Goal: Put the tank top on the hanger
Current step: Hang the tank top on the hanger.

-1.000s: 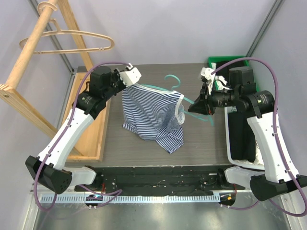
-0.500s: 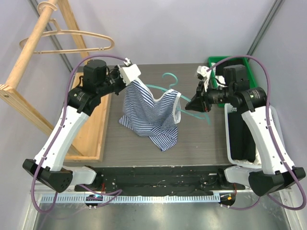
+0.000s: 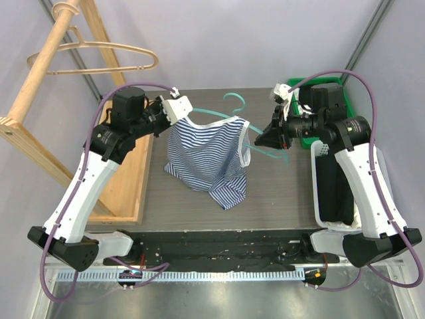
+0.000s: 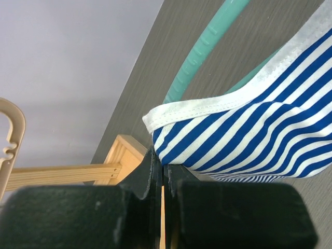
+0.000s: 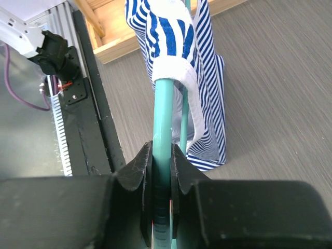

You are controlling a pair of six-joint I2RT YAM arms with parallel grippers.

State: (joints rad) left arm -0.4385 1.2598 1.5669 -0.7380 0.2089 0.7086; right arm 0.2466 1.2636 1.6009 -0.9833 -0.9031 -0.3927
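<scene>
Above table (image 3: 282, 199), left gripper (image 3: 183, 114) pinching tank top (image 3: 206, 154), right gripper (image 3: 260, 141) clamping hanger (image 5: 162, 119)

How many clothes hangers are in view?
2. A teal hanger in the right gripper, carrying the tank top; a tan hanger on the wooden rack, far left. Others may be hidden.

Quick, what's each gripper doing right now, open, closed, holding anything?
Left gripper: closed, pinching the tank top at its white-trimmed edge.
Right gripper: closed on the hanger.
</scene>
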